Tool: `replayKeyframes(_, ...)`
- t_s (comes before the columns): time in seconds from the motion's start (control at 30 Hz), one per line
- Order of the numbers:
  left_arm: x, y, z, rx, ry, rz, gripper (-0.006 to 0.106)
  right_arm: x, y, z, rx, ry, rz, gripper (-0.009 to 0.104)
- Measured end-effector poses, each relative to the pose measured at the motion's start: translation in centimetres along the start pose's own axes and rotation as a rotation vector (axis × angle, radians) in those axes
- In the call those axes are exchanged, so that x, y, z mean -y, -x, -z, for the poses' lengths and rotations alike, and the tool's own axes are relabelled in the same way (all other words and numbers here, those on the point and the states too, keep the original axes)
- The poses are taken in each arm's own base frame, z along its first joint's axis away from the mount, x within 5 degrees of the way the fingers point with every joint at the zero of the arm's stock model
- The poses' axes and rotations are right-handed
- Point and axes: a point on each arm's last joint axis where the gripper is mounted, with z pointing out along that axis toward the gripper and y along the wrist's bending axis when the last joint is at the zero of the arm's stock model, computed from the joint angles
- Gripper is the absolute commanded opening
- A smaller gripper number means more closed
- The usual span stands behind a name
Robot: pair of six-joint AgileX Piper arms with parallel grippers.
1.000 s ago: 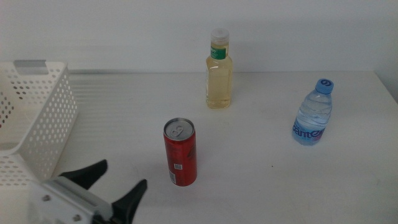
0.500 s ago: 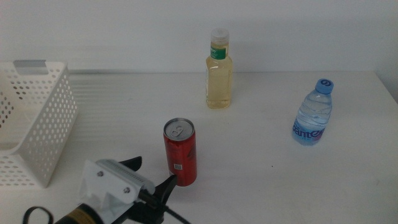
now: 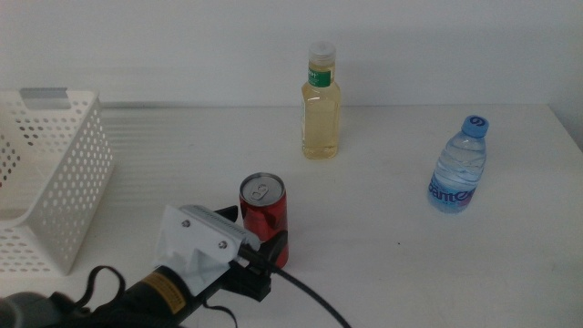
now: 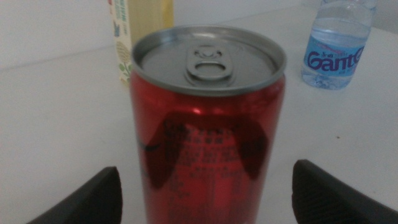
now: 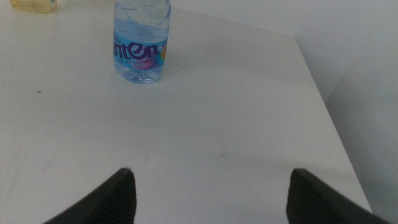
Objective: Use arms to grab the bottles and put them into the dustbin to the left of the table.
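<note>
Straddling the red soda can (image 3: 264, 217) near the middle of the table (image 3: 383, 273), the left end effector (image 3: 258, 242) is standing wide open, one jaw on each side of the can and neither touching it. The yellow-liquid bottle (image 3: 321, 102) is standing upright at the far edge, the water bottle (image 3: 459, 166) at the right, the dustbin (image 3: 46, 173) at the left. The right end effector (image 5: 208, 196) is hovering open over bare table near the water bottle, holding nothing.
</note>
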Motion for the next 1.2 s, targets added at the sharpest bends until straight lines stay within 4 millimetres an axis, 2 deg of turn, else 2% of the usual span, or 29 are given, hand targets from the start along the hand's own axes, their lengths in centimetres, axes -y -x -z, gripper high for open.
replayKeyframes(0.37,0.1,-0.4,-3.6,0.008,-0.022,0.009,0.090,0.0,0.0,0.0,0.000,0.000,0.000,0.063)
replayKeyframes(0.63,0.1,-1.1,-4.3,-0.013,-0.025,0.011,0.090,0.0,0.0,0.0,0.000,0.000,0.000,0.063)
replayKeyframes(0.77,0.1,-1.1,-4.4,-0.014,-0.025,0.003,0.081,0.0,0.0,0.0,0.000,0.000,0.000,0.063)
replayKeyframes(0.87,0.1,-1.1,-4.4,-0.013,-0.026,-0.020,0.067,0.0,0.0,0.0,0.000,0.000,0.000,0.063)
replayKeyframes(1.07,0.1,-1.1,-4.4,-0.013,-0.023,-0.052,0.029,0.0,0.0,0.0,0.000,0.000,0.000,0.063)
replayKeyframes(1.1,0.1,-1.1,-4.4,-0.013,-0.023,-0.049,0.007,0.0,0.0,0.0,0.000,0.000,0.000,0.063)
replayKeyframes(1.13,0.1,-1.1,-4.4,-0.013,-0.023,-0.044,0.000,0.0,0.0,0.0,0.000,0.000,0.000,0.063)
replayKeyframes(1.17,0.1,-1.1,-4.4,-0.013,-0.023,-0.036,-0.005,0.0,0.0,0.0,0.000,0.000,0.000,0.063)
replayKeyframes(1.2,0.0,-1.1,-4.4,-0.014,-0.022,-0.023,-0.005,0.0,0.0,0.0,0.000,0.000,0.000,0.063)
